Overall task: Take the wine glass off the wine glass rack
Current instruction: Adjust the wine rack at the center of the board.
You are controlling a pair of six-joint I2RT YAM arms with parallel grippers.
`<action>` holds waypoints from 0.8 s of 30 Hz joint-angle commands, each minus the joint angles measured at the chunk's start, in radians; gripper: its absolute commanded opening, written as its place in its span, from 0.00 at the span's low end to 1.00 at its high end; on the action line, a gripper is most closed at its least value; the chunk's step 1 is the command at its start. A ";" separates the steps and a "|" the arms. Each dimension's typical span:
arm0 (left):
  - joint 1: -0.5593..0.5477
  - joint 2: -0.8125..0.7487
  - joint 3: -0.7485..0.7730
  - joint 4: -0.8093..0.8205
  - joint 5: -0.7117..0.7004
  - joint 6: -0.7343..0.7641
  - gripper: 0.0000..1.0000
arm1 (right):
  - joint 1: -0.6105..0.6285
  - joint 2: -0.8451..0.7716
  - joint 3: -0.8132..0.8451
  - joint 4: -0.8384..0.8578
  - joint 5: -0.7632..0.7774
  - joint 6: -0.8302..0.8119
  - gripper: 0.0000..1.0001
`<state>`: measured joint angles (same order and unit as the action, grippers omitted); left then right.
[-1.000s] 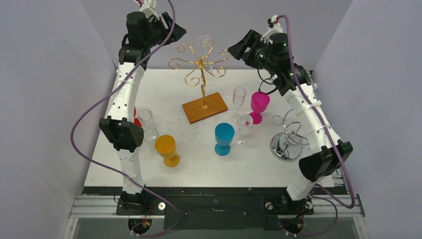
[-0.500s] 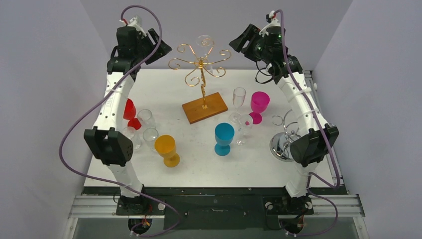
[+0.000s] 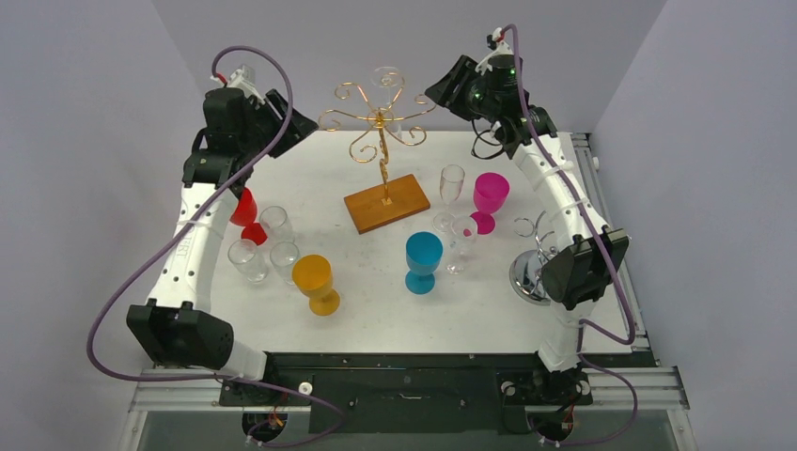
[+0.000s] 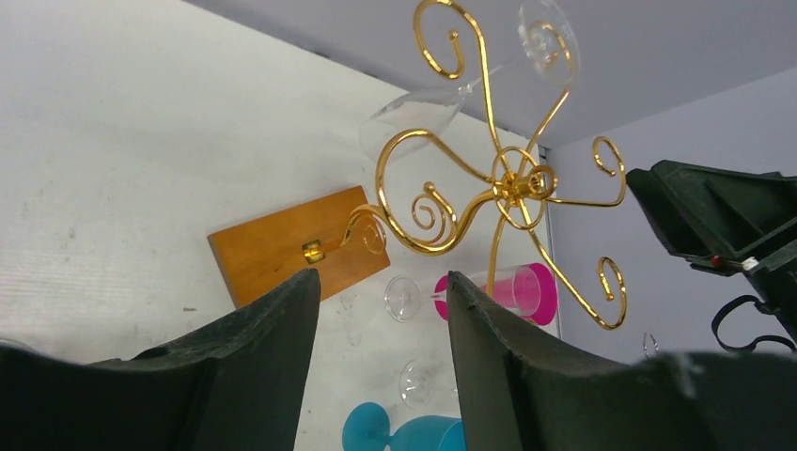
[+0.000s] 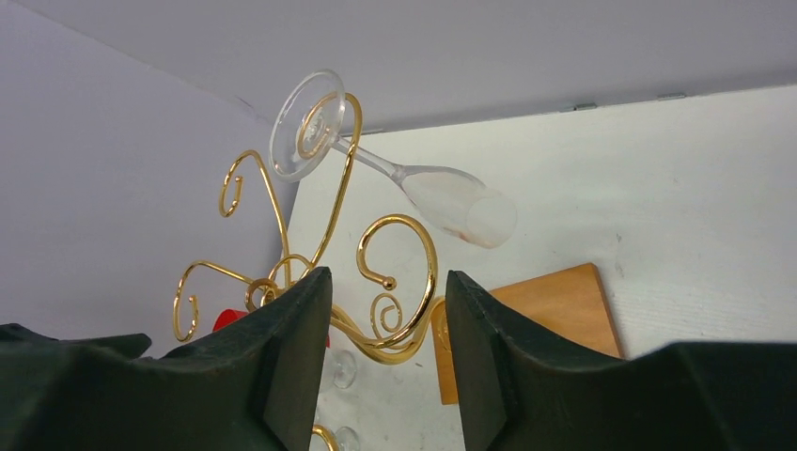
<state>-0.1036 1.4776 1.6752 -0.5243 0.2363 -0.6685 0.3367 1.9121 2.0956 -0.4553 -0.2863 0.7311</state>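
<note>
The wine glass (image 3: pixel 387 86) is clear and hangs upside down, tilted, from a rear curl of the gold wine glass rack (image 3: pixel 381 141), whose brown wooden base (image 3: pixel 386 203) rests on the white table. My left gripper (image 3: pixel 301 120) hovers left of the rack's top, open and empty, apart from it. My right gripper (image 3: pixel 440 90) hovers at the rack's right, also open and empty. The left wrist view shows the glass (image 4: pixel 414 117) above the left gripper (image 4: pixel 381 291). In the right wrist view the glass (image 5: pixel 461 202) hangs beyond the curls, above the right gripper (image 5: pixel 387 287).
On the table stand a red goblet (image 3: pixel 244 211), clear glasses (image 3: pixel 273 225), an orange goblet (image 3: pixel 315 282), a blue goblet (image 3: pixel 423 261), a clear flute (image 3: pixel 452 193), a pink goblet (image 3: pixel 489 199) and a chrome stand (image 3: pixel 540 268) at the right.
My left arm has swung its elbow out to the left and its gripper has dropped lower beside the rack. My right arm has moved a little lower, its gripper staying near the rack's right side.
</note>
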 commanded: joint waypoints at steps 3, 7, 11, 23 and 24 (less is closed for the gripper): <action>-0.020 -0.008 -0.068 0.076 0.043 -0.068 0.47 | 0.008 -0.016 -0.011 0.070 0.005 0.011 0.41; -0.023 0.007 -0.083 0.127 0.056 -0.100 0.46 | 0.009 -0.004 -0.007 0.068 0.003 0.013 0.36; -0.023 0.025 -0.083 0.158 0.060 -0.126 0.46 | 0.010 0.002 -0.006 0.063 0.004 0.014 0.33; -0.024 0.104 -0.063 0.205 0.044 -0.163 0.39 | 0.018 0.001 -0.017 0.031 0.042 -0.014 0.29; -0.024 0.108 -0.061 0.205 0.043 -0.164 0.39 | 0.018 0.001 -0.016 0.028 0.044 -0.017 0.29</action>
<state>-0.1253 1.5723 1.5921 -0.3744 0.2775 -0.8230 0.3462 1.9121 2.0830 -0.4385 -0.2726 0.7406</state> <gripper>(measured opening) 0.398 0.289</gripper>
